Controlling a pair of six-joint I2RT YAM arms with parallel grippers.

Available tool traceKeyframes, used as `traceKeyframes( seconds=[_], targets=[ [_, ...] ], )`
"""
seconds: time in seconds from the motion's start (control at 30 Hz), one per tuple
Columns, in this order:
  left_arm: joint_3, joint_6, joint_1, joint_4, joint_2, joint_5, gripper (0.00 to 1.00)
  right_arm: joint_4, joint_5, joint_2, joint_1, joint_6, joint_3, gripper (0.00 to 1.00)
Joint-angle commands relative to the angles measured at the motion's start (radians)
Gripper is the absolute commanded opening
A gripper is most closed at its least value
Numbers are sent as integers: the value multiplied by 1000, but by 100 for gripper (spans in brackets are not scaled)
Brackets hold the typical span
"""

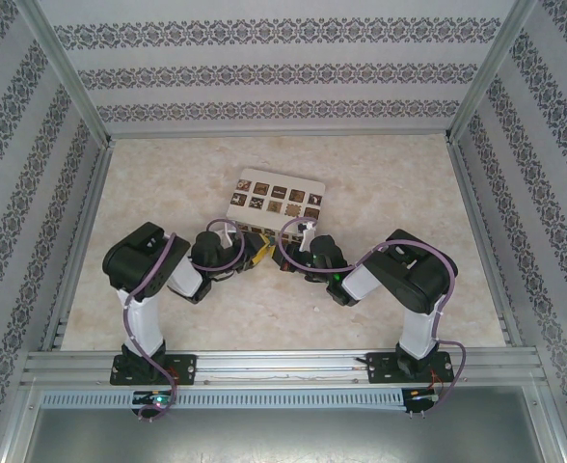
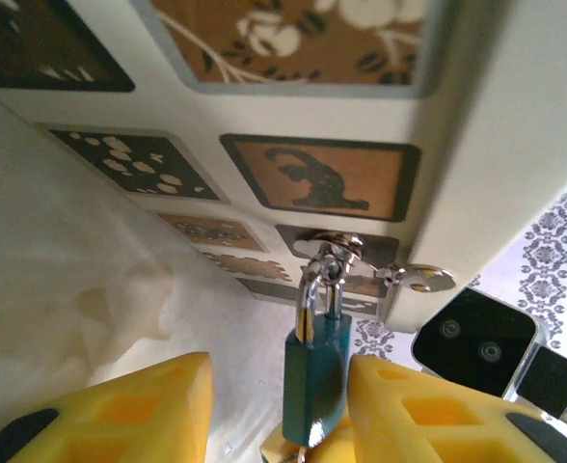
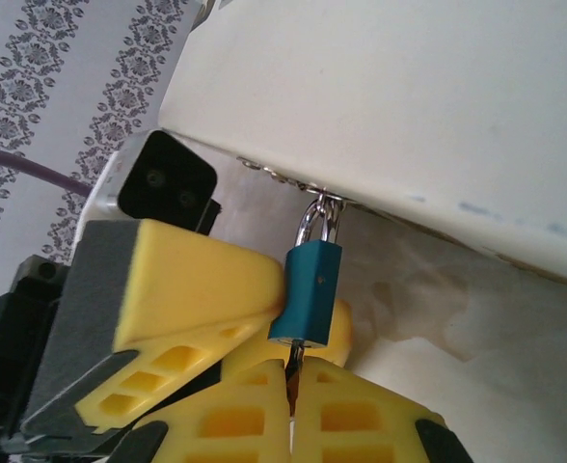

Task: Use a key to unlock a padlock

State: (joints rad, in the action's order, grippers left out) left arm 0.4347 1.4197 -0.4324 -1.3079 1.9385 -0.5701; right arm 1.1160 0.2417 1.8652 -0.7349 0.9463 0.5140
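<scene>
A small blue padlock [image 2: 317,371] hangs by its silvery shackle from a metal hasp [image 2: 418,278] on the edge of the white box [image 2: 496,145]. My left gripper [image 2: 279,386] is open and straddles the lock body. Its right finger [image 2: 428,405] touches the lock and its left finger [image 2: 129,415] stands apart from it. In the right wrist view the padlock [image 3: 308,289] hangs just above my right gripper [image 3: 291,410], which is shut on the key [image 3: 291,371]. The key's blade points up into the bottom of the lock. From above, both grippers [image 1: 255,253] [image 1: 288,256] meet at the box's near edge.
The white box [image 1: 276,198] with dark patterned squares lies mid-table, just beyond the grippers. Patterned walls and metal frame rails [image 1: 76,246] enclose the pale tabletop [image 1: 399,183]. The left arm's camera housing [image 3: 163,183] sits close beside the lock.
</scene>
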Motion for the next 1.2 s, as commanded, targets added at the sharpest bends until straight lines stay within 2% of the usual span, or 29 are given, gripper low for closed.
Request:
traceKeyframes(
  seconds=[0.0, 0.3, 0.47, 0.67, 0.93, 1.03, 1.17],
  targets=[
    [27, 37, -9, -119, 18, -13, 38, 33, 41, -11, 3, 43, 1, 0],
    [41, 37, -11, -111, 29, -8, 25, 41, 59, -11, 15, 63, 0, 0],
    [45, 10, -10, -44, 0, -4, 13, 42, 71, -16, 26, 73, -5, 0],
    [47, -28, -13, 76, -91, 17, 6, 44, 53, -57, 43, 74, -43, 17],
    [56, -36, -31, 199, -191, 43, 5, 11, 27, -146, 64, 14, -119, 37],
    [61, -49, -32, 256, -230, 51, 5, -15, 25, -208, 71, -46, -152, 39],
    [71, -65, -34, 340, -286, 51, 5, -136, 27, -350, 71, -213, -164, 41]
  ],
)
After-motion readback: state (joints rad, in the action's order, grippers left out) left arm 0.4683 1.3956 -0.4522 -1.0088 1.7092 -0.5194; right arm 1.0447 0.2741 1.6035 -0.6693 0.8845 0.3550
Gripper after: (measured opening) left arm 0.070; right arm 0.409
